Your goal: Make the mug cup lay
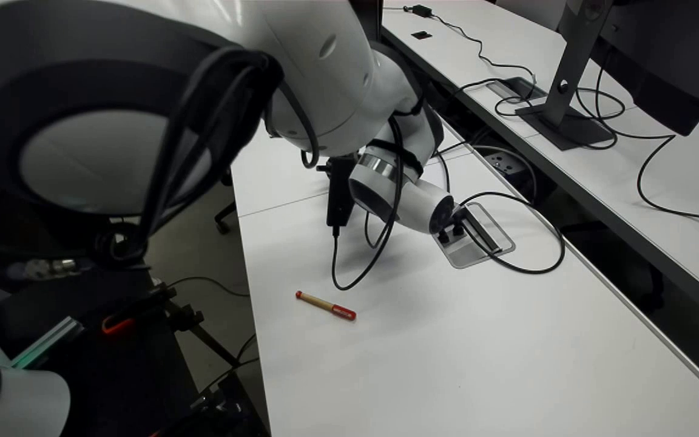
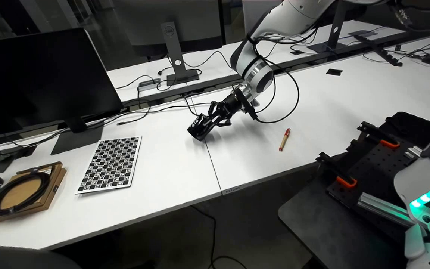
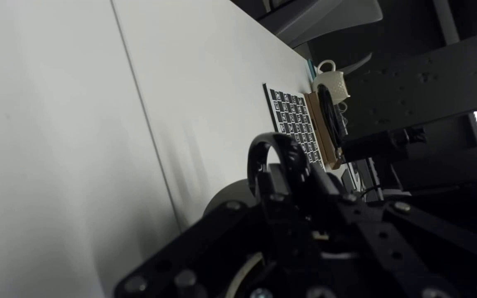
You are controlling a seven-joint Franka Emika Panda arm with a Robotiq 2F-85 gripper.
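The black mug cup [image 2: 200, 127] is tilted over on its side low at the white table, with a shadow right below it. I cannot tell whether it touches the table. Its loop handle also shows in the wrist view, where the mug cup [image 3: 291, 155] is at the fingertips. My gripper [image 2: 214, 116] is at the handle. In the wrist view my gripper [image 3: 298, 182] has one finger through the loop and one outside, closed on the handle. In an exterior view the arm hides mug and gripper.
A red-brown pen [image 1: 325, 305] lies on the table [image 1: 477, 364]. A grey cable box [image 1: 468, 255] with a looped cable is beside the arm. A checkered board [image 2: 112, 164], a cardboard box with coiled cable [image 2: 24, 190] and a monitor [image 2: 39, 78] stand further along.
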